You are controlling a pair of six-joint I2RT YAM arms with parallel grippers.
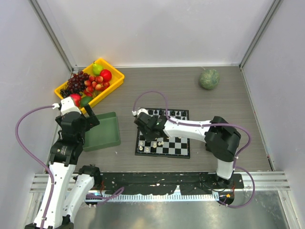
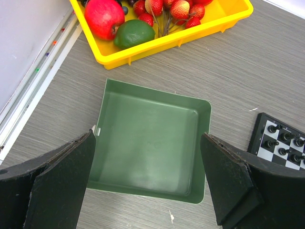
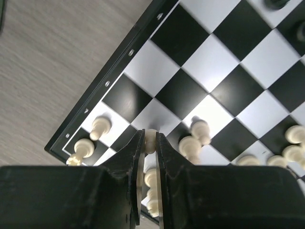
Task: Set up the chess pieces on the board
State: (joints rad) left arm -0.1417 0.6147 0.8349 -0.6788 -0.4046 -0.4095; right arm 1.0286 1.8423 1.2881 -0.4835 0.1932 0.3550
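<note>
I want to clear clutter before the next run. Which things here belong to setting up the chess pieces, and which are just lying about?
For the job: board, black pieces, cream pieces, the cream piece pinched in the right pincer.
Lying about: green tray, yellow bin of fruit, green round lump at the far right.

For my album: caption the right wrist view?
Right end effector shut on a white chess piece near the board's edge.

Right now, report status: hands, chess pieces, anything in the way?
Right hand shut on a white piece over the board. Left hand open above the green tray. Other white pieces crowd close by.
</note>
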